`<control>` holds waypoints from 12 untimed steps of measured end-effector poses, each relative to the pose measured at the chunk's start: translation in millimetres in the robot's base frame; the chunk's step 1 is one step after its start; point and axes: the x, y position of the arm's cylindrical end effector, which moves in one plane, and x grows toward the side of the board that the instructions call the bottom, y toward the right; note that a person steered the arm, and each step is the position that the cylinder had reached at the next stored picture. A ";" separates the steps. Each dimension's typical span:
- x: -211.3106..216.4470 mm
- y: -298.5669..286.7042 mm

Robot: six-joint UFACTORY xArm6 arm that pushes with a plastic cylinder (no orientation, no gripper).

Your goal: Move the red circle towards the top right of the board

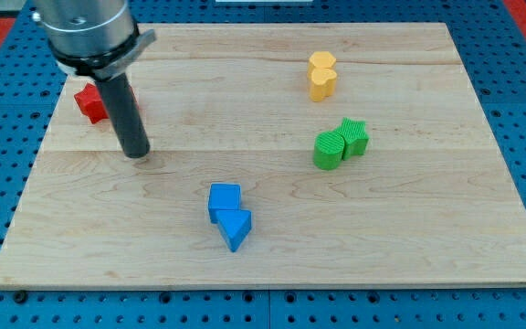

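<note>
My tip (136, 153) rests on the wooden board (409, 238) at the view's left. A red star-shaped block (89, 102) lies up and to the left of the tip, partly behind the rod. A thin sliver of red (136, 99) shows at the rod's right edge. It may be the red circle, but the rod hides most of it and I cannot make out its shape. The tip is a short way below both red pieces and does not touch them.
Two yellow blocks (322, 76) sit together at the top right. A green round block (329, 150) touches a green star (355, 136) at the right of centre. A blue cube (224, 201) and a blue triangle (236, 228) lie at the bottom centre.
</note>
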 end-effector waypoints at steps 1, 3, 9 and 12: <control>-0.7 -20.4; 15.3 -22.5; -77.6 -24.9; -152.3 46.0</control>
